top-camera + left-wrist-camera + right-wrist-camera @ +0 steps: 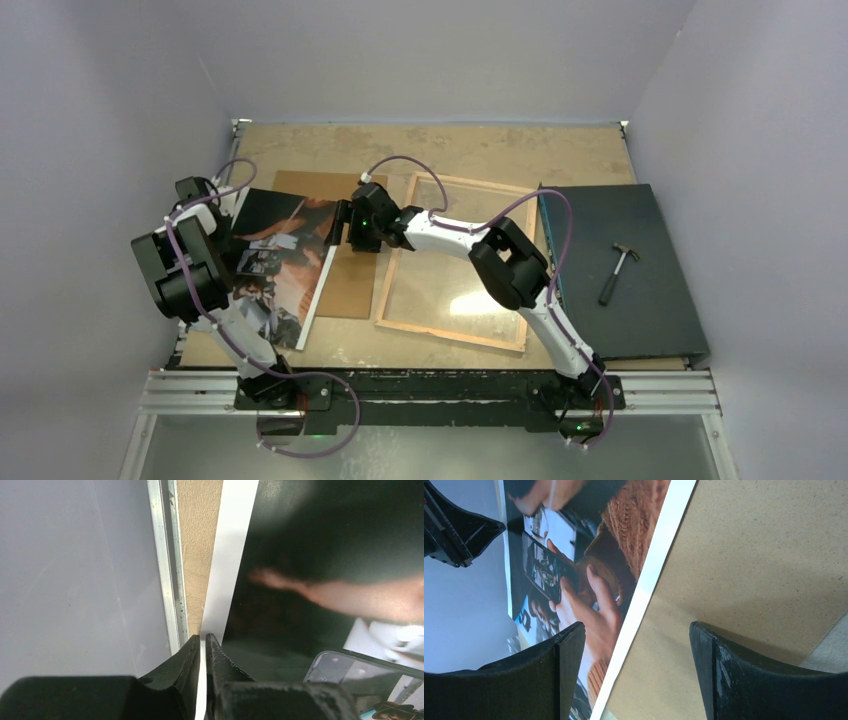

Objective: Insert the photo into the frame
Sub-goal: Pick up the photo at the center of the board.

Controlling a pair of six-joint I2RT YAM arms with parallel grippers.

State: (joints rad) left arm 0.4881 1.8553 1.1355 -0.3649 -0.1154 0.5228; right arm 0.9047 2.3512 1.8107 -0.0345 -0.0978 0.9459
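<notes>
A: Where does the photo sit?

B: Left side of the table, picture side up. Its right strip overlaps the brown backing board. The frame lies flat just right of that board, wood side up, well apart from the photo.

A: Claws?

B: Left gripper is nearly shut over the photo's white left border, and the paper runs beneath the fingers. Right gripper is spread wide and straddles the photo's right border over the board, gripping nothing.

A: So the step is getting a hold?

B: Likely. The right arm should drop until one finger is under the border, then close on the white margin, not on the print. Whether that edge is raised enough to get under, the views don't settle.

A: Risks?

B: A thin sheet held at one edge will sag and fold if the left arm lifts alone. Both arms should rise together, hold it lightly taut, and carry it level to the right.

A: Placement?

B: Square the photo's long edges to the frame rails before lowering. There is little spare room inside the rails, so a skewed corner would ride up on one. The lower edge goes in first. The dark mat and hammer sit further right, clear of the path.
</notes>
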